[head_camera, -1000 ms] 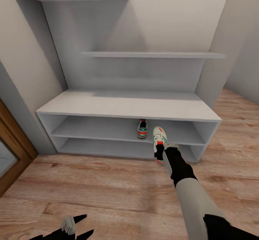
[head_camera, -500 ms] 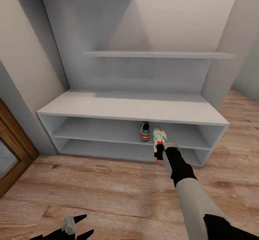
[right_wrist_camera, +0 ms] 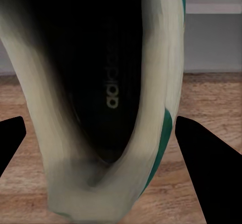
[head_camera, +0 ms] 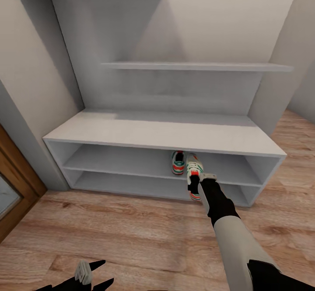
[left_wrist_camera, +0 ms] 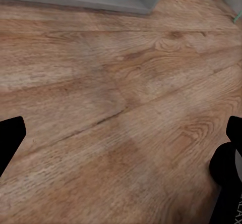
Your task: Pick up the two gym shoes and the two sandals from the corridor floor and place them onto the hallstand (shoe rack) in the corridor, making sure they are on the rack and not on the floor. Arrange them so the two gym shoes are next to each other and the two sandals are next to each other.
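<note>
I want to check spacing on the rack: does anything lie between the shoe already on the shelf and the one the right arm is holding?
Nothing: in the head view the shelved gym shoe and the held gym shoe sit side by side, almost touching.

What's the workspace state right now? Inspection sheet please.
Surface: wood-plank corridor floor, bare where visible.
Job's things: one gym shoe sits on the hallstand upper low shelf; second gym shoe is held just right of it, at the shelf's front edge. Sandals: nothing seen.
Clutter: nothing seen.
Grippers: right gripper appears closed on the second gym shoe's heel; left gripper low over the floor, fingers apart, holding nothing.
Cables: nothing seen.
Surroundings: pale walls, wooden door frame at left.
</note>
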Robot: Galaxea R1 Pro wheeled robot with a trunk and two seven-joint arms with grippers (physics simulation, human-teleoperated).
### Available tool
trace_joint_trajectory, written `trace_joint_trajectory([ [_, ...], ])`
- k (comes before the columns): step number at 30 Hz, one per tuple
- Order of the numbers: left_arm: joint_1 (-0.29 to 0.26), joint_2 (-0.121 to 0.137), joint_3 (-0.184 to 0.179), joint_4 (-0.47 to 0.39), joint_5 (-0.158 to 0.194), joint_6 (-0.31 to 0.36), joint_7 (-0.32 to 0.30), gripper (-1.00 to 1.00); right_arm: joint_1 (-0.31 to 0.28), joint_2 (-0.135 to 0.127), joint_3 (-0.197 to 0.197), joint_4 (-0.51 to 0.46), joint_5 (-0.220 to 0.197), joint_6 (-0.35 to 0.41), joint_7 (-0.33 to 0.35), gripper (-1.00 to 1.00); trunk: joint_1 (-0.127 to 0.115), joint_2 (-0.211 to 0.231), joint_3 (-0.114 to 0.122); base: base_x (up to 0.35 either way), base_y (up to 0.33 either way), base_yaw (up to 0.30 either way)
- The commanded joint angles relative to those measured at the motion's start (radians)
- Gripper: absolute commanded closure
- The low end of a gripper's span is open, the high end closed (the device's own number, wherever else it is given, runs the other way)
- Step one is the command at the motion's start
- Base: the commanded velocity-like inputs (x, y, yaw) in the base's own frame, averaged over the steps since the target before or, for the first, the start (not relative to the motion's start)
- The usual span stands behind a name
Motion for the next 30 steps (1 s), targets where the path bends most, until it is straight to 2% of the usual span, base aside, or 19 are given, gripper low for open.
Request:
trace_joint_trajectory([
  [1,-0.001,0.0,0.001,0.001,0.001,-0.006,-0.003,-1.0,-0.001,0.001,-0.004,-0.001,0.01,0.005,0.004,1.0,0.0,0.0,-0.001,0.014,0.0,0.0],
  [16,0.001,-0.002,0.0,0.001,-0.002,-0.005,0.001,-1.0,-0.001,0.001,-0.007,-0.004,0.009,0.005,0.001,1.0,0.0,0.0,-0.001,0.001,0.0,-0.004],
  [26,0.0,-0.002,0.0,-0.005,0.001,-0.004,0.0,-1.0,-0.001,0.001,-0.007,-0.009,0.007,0.005,0.001,1.0,0.0,0.0,-0.001,0.0,0.0,-0.142],
  [30,-0.001,-0.002,0.0,-0.005,0.001,-0.004,0.001,-1.0,-0.001,0.001,-0.007,-0.009,0.007,0.005,0.001,1.0,0.005,-0.008,-0.016,0.0,0.0,-0.01],
])
